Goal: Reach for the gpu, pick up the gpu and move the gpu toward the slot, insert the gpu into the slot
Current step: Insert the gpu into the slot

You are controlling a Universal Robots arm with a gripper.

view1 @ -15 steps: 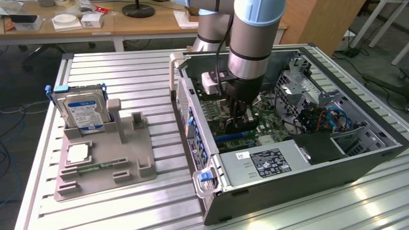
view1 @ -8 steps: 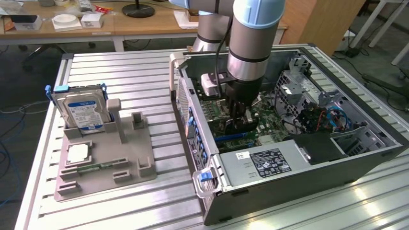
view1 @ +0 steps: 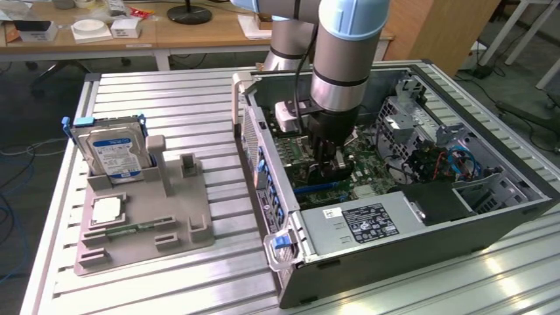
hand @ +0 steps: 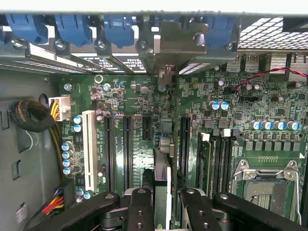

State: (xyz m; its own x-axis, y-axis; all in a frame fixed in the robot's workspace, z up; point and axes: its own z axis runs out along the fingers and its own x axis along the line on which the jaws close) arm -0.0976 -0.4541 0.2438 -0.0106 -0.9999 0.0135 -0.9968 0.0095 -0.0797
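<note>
Inside the computer case (view1: 490, 216), my gripper (hand: 162, 204) pinches the gpu (hand: 162, 180) edge-on, standing over a motherboard slot (hand: 128, 144). If the card sits tilted or misaligned, I risk jamming its edge against the board.

The motherboard (hand: 144, 125) is showing green, carrying black slots (hand: 127, 144) and one white slot (hand: 89, 149). The hard drive (view1: 112, 154) is displaying silver with a blue label.

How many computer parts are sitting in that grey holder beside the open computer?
3 in the grey holder: a hard drive upright at its back, a square processor chip mid-tray, and a green memory stick nearer the front. None seems hidden.
</note>
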